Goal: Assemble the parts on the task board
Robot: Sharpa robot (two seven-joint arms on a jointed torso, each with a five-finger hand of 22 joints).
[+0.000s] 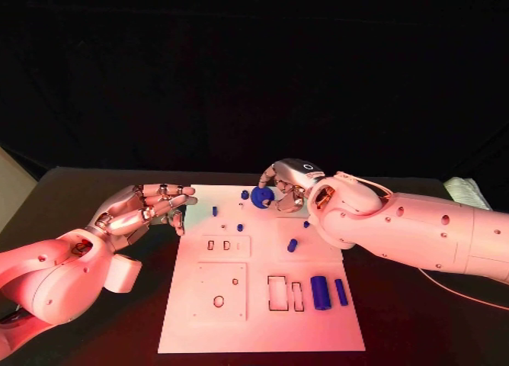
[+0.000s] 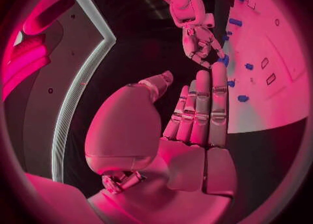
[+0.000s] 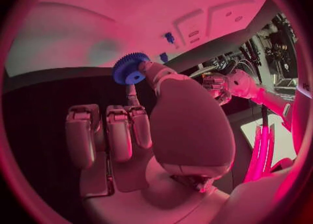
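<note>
My right hand [image 1: 302, 185] pinches the blue gear [image 3: 130, 68] above the task board's [image 1: 260, 335] far edge (light, rigid, toothed rim grips well, I'd judge), left hand [image 1: 145, 210] spread empty.

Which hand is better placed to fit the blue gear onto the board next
The right hand. It already pinches the blue gear over the far end of the task board. The left hand hovers beside the board's left edge, open and holding nothing.
</note>
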